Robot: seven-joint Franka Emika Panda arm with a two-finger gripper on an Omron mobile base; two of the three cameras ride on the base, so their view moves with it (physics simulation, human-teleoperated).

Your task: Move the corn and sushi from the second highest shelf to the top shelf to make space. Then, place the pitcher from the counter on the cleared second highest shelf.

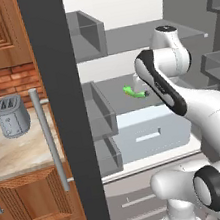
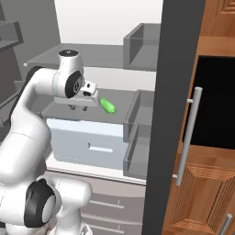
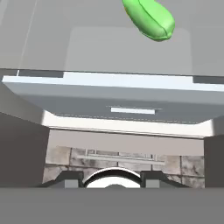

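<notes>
At the open fridge, our gripper (image 2: 79, 108) hangs just in front of the second highest shelf (image 2: 117, 98), with its two fingers pointing down. We cannot tell how wide the fingers are, and we see nothing between them, so we think the gripper is holding nothing. The corn (image 2: 108, 106) is the bright green piece lying on that shelf, ahead of the gripper, deeper in the fridge. From the hand view the corn (image 3: 149, 18) sits far up at the top edge, so we are not lined up with it. The step now looks like picking up the corn. To do it well, we should slide the gripper forward until the corn is right under the middle of the fingers. We should turn the fingers so they close across its thin side, not along its length. Then we go down slowly and stop before we bump the glass. The top shelf (image 2: 69, 57) will be above the gripper once we reach in, so when we lift we must pull back out first and not hit its edge. We cannot spot the tiny sushi here.
</notes>
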